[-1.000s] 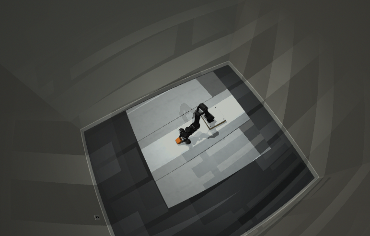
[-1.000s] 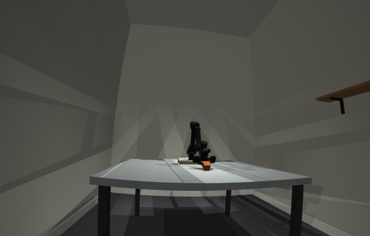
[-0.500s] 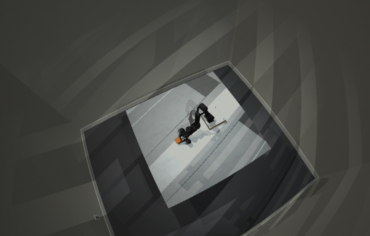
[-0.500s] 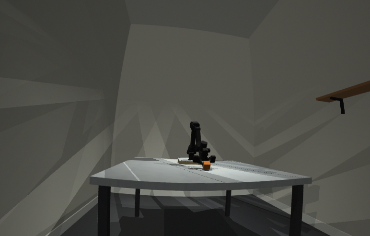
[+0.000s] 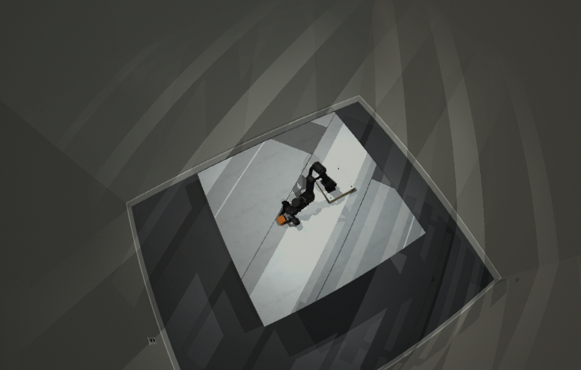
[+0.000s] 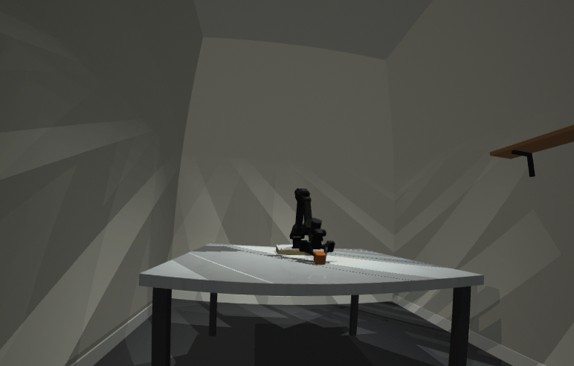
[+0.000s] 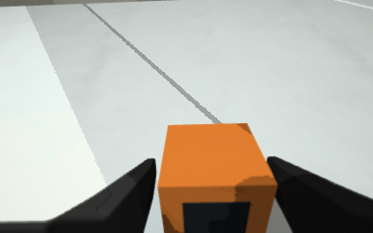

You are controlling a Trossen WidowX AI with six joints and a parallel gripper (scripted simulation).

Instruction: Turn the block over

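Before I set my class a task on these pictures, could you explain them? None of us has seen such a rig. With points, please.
The machine is one black, jointed arm (image 5: 309, 187) (image 6: 300, 213) standing on a table (image 5: 284, 275) (image 6: 234, 274) (image 7: 311, 71). Its hand is a gripper (image 5: 284, 216) (image 6: 320, 252) (image 7: 210, 165) with two fingers.

The top picture looks down from above. The exterior one looks across the room at the table. The wrist one looks out from near the gripper, so both fingers show at its lower edge.

An orange block (image 5: 281, 219) (image 6: 320, 258) (image 7: 212, 156) is at the table, between the fingers. They are open, with a gap on the picture's left, so it does not look gripped. Its dark mark (image 7: 216, 219) is on the side facing the wrist camera, not underneath.
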